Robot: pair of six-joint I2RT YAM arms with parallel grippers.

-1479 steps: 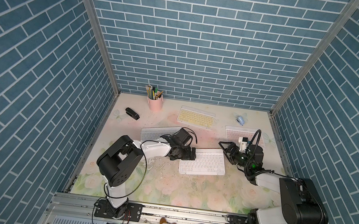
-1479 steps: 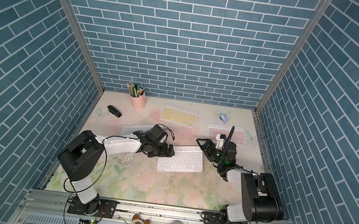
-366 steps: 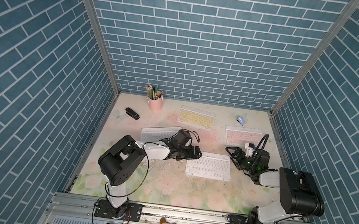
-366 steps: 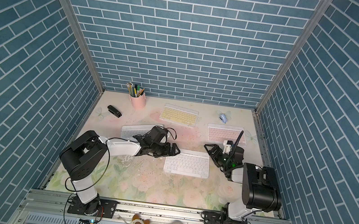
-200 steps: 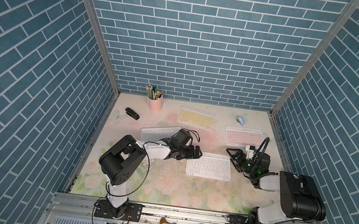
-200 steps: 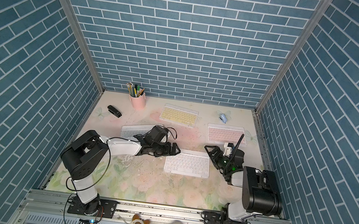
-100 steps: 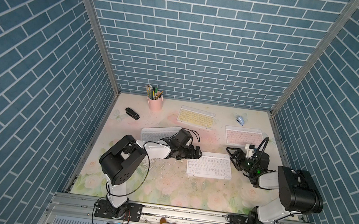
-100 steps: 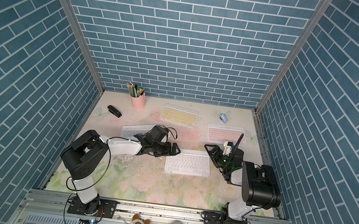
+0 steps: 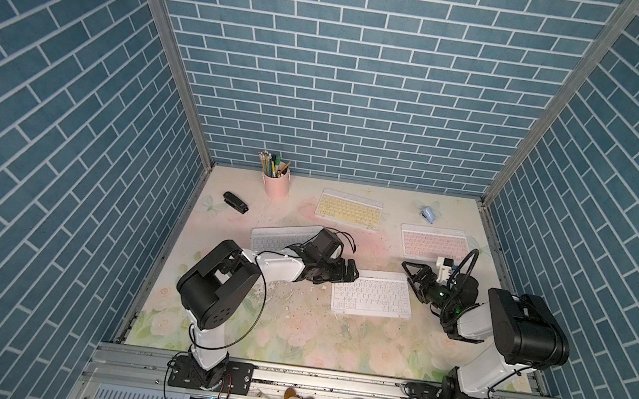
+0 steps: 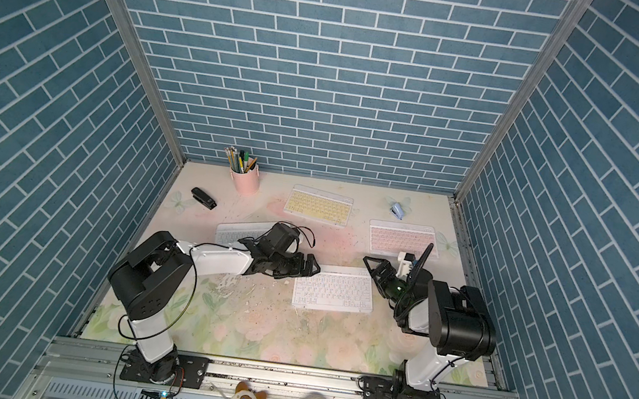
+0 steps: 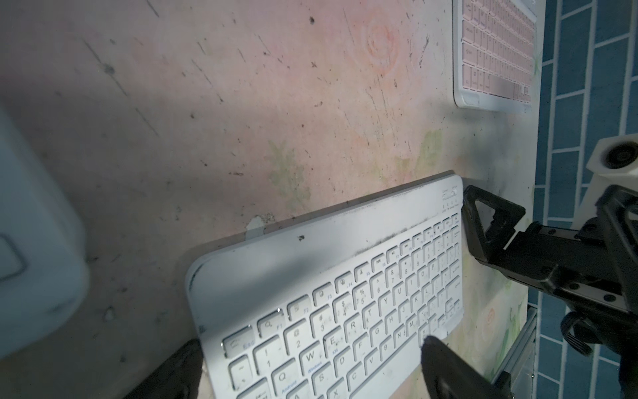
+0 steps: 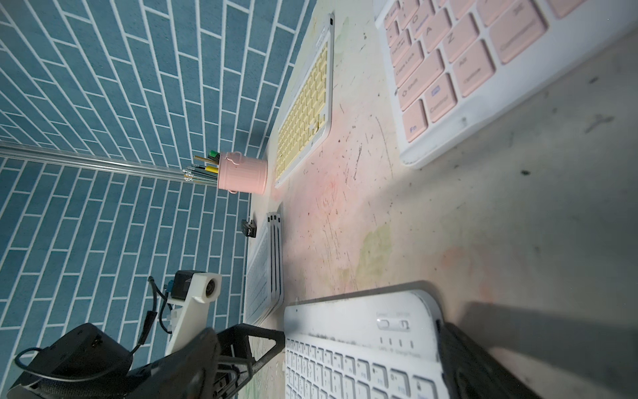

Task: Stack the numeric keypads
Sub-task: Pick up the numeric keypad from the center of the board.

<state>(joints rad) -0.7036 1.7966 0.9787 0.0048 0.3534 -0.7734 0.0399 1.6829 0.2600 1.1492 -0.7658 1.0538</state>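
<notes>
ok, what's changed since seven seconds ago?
The loose white keypad slid toward the robot's right and squared up; the left gripper followed its end. The right gripper moved a little to the robot's right and down, as the right arm folded in. Both open, nothing lifted. White stack, yellow keypad, pink keypad, black stapler, blue stapler, pen cup: unchanged.

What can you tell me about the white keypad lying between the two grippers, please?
The white keypad is a thin rectangle with rounded corners, a white frame and white keys. It looks like plastic, with dark smudges and a slide switch on its plain top band. It lies flat, keys up, on the floral table, apart from the pink keypad. The open left gripper stands at one short end, the open right gripper at the other; contact cannot be told.
</notes>
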